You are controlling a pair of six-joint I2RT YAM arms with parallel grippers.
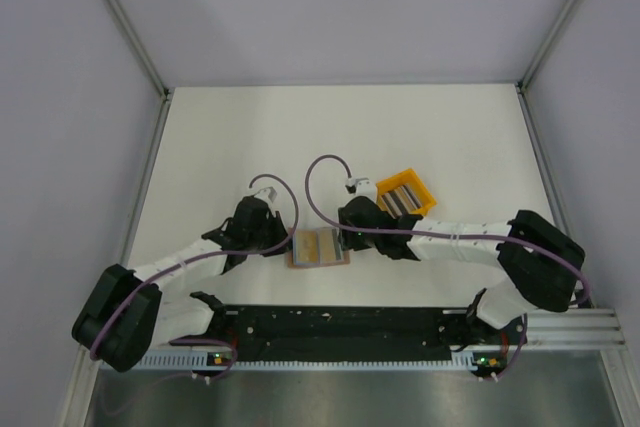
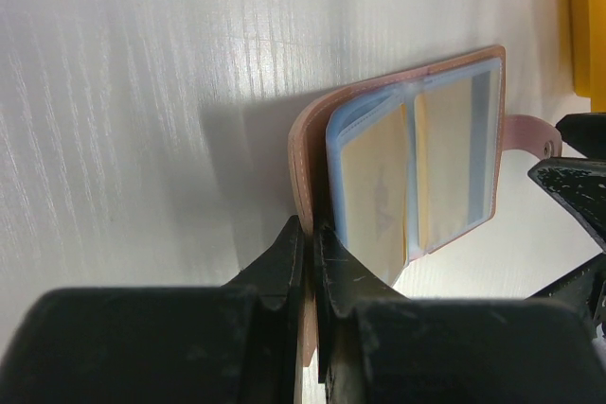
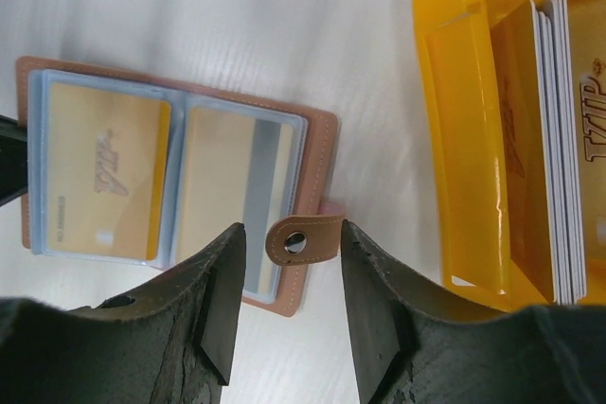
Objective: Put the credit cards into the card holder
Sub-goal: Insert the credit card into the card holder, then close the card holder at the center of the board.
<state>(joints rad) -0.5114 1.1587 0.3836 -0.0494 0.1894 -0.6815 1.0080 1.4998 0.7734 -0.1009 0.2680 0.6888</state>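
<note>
The tan card holder (image 1: 318, 247) lies open on the table, its clear sleeves holding two gold cards (image 3: 104, 177). It also shows in the left wrist view (image 2: 305, 139) and the right wrist view (image 3: 322, 139). My left gripper (image 2: 312, 234) is shut on the holder's left cover edge (image 1: 283, 244). My right gripper (image 3: 292, 229) is open, its jaws standing either side of the holder's snap strap (image 3: 301, 238), at the holder's right edge (image 1: 350, 237). More credit cards (image 3: 554, 139) with white edges stand on edge in the yellow tray (image 3: 445, 7).
The yellow tray (image 1: 425, 187) sits just behind and to the right of the holder, close to my right gripper. Purple cables loop above both wrists. The white table is bounded by grey walls with metal rails.
</note>
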